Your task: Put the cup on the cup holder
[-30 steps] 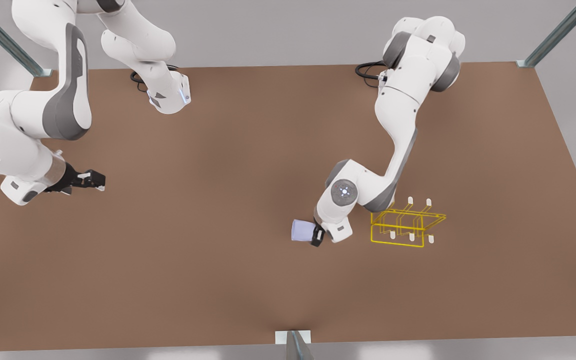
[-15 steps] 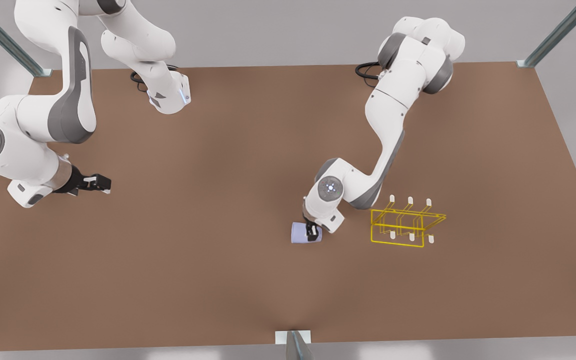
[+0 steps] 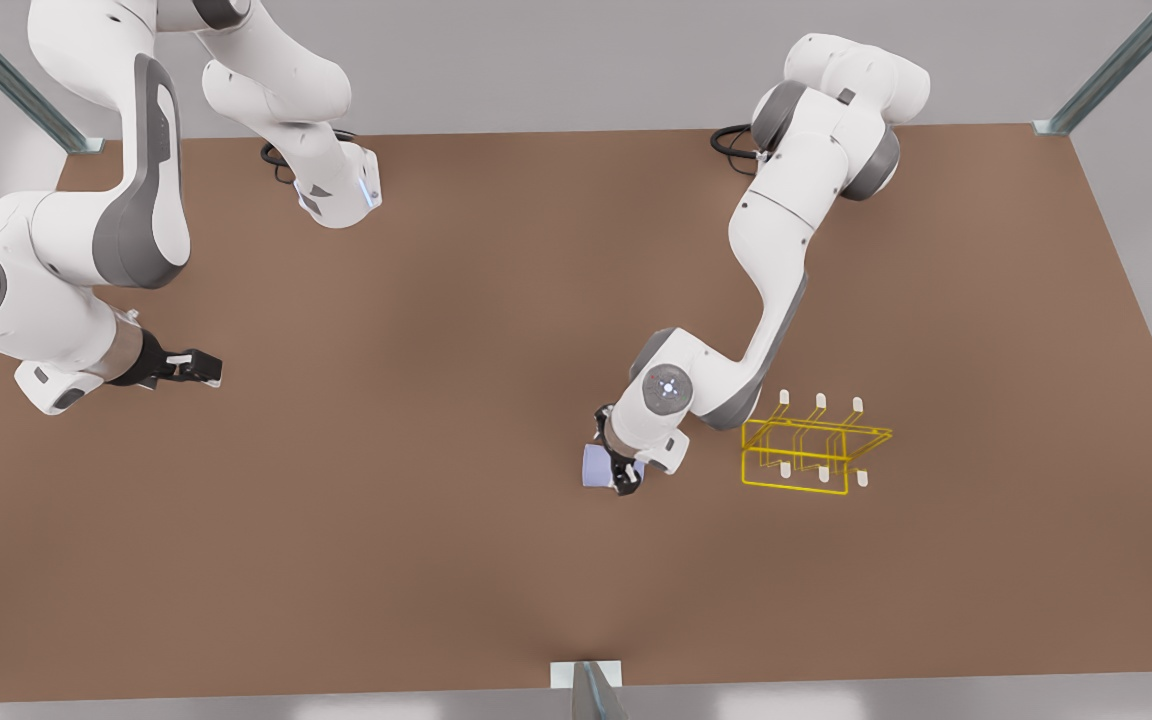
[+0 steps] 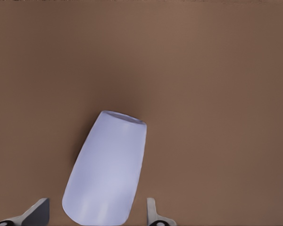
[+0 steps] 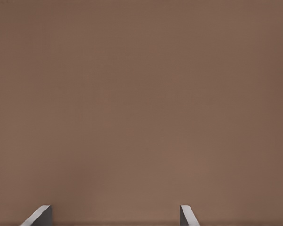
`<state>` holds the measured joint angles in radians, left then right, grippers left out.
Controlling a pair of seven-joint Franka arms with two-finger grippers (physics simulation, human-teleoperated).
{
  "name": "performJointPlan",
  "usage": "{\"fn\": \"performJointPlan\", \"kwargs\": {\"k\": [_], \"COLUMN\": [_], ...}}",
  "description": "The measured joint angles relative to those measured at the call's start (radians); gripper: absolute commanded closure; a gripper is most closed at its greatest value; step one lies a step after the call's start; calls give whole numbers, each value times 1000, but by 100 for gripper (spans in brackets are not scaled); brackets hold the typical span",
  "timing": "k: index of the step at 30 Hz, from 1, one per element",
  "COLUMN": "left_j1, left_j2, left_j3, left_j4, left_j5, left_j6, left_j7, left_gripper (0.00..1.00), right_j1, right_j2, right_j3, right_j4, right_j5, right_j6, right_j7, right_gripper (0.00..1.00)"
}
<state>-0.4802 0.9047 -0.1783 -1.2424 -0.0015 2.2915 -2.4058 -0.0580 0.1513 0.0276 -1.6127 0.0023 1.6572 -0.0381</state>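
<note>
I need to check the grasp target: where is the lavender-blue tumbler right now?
The lavender-blue tapered tumbler lies on its side on the brown table, right of centre in the front view, between the left gripper's open jaws, left of the yellow wire rack.

The left tool [image 3: 620, 468] is swinging round over the cup [image 3: 595, 466]: a second ago it was reaching in from the side facing the holder [image 3: 814, 455], its black fingers at the cup's end, and now it is sitting above the cup, covering more of it in the front view. In the left wrist view the cup [image 4: 106, 169] is lying on its side on the bench [image 4: 217, 94] between the spread fingertips [image 4: 152, 212]. The left arm's wrist is drawing back off the holder, uncovering the peg at its near corner. The right tool [image 3: 198, 366] is settling slightly toward the front view's right of where it hung a second ago.
</note>
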Motion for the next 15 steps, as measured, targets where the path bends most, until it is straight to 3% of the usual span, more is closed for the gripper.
{"fn": "performJointPlan", "kwargs": {"k": [15], "left_j1": [8], "left_j2": [34], "left_j3": [1], "left_j4": [-6], "left_j5": [-1], "left_j6": [19], "left_j7": [167], "left_gripper": [0], "right_j1": [1], "right_j2": [0], "right_j3": [0], "right_j4": [0], "right_j5": [0], "right_j6": [-2], "right_j7": [15], "right_gripper": [0]}}
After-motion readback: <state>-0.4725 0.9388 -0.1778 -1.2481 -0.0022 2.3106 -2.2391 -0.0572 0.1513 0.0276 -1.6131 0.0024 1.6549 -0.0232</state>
